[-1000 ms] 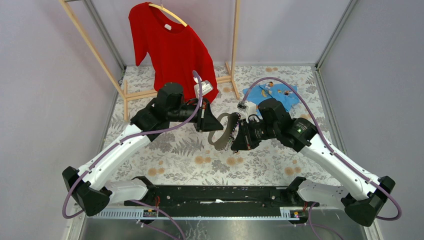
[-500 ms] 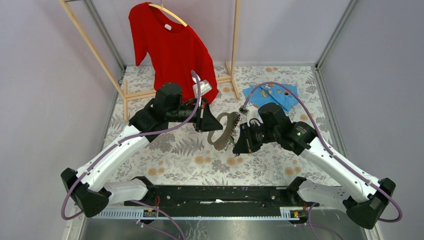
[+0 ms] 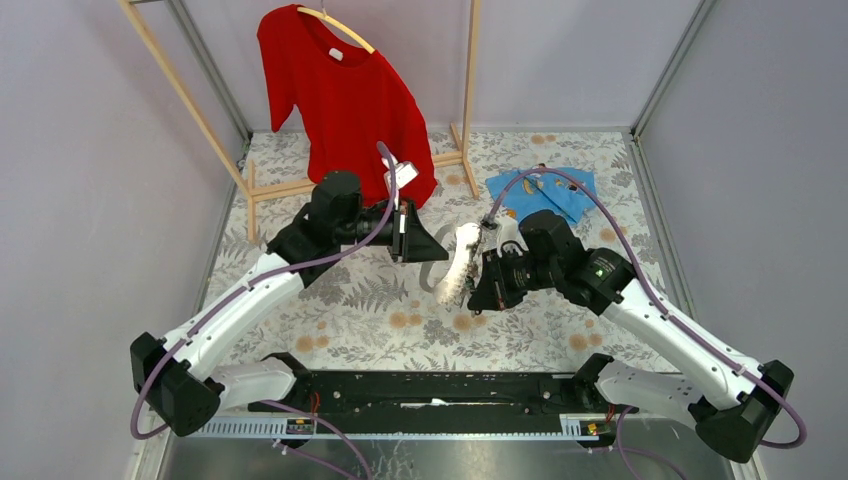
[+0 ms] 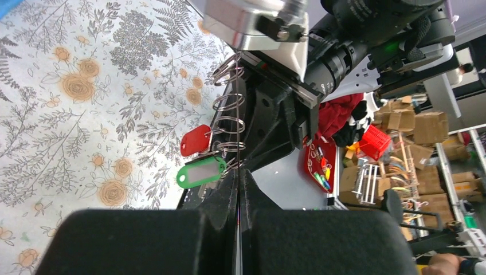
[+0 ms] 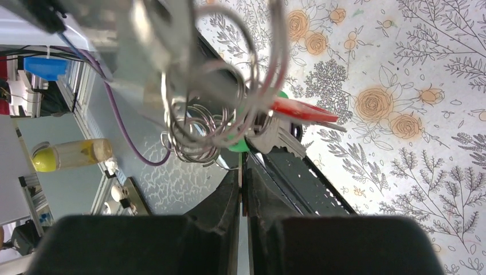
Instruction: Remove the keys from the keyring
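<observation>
Bright even light; keyring point(image 3: 460, 262) glares; foreground blurred.

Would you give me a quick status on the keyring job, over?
Left gripper shut on keyring, right gripper shut beside keys. Red key and green key not yet off. Nothing blocking.

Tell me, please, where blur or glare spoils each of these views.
Top external: the keyring glares near white, its detail lost. Left wrist: the left gripper is a soft black blur, yet the red key and green key are sharp. Right wrist: the rings by the lens are smeared, the right gripper is out of focus, the table is crisp.
</observation>
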Tool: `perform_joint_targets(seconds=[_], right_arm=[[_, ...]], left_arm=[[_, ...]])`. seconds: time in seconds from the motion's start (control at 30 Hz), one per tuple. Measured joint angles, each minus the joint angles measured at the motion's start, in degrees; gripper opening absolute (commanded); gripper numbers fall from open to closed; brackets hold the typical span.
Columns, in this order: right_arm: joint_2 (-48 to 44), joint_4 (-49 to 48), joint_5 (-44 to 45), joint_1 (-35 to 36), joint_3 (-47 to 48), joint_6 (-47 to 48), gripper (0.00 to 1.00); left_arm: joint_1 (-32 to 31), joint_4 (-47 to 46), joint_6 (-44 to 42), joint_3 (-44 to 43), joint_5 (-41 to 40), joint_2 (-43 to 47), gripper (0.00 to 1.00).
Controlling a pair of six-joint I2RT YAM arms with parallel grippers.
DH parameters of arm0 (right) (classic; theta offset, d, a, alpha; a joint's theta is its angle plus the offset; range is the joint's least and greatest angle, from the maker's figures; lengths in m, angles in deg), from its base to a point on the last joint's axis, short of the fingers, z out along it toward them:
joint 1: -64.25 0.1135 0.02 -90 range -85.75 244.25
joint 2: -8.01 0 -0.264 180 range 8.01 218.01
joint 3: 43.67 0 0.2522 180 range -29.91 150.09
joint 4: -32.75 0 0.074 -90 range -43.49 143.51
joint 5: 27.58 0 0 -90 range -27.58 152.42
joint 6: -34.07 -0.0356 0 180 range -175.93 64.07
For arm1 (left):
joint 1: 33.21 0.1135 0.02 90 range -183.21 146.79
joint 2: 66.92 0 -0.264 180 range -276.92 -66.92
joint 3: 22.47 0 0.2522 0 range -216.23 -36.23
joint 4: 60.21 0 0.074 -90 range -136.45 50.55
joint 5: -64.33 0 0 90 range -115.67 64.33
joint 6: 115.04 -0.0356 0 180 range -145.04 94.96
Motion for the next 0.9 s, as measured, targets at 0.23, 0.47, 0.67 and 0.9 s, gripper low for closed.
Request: perform_joint_targets(seconds=[0.23,0.47,0.67,0.9], right_arm=[[-0.6,0.6,1.4,0.0,-0.3,0.5,0.00],[-0.9,2.6,2.8,0.0,-0.2,1.7,0.00],[-0.8,5.6,3.7,0.0,2.4,3.4,0.00],[1.3,8.1,4.5,0.0,5.6,5.4,0.00]], left_arm=[[3.2,-5.4,6.3,4.2,3.0,-0.2,0.00],[3.4,-8.4,9.8,7.2,3.6,-1.8,0.00],[3.4,-8.6,11.1,9.4,2.8,-3.6,0.12],[3.4,-10.8,11.8,13.9,0.6,-3.7,0.38]])
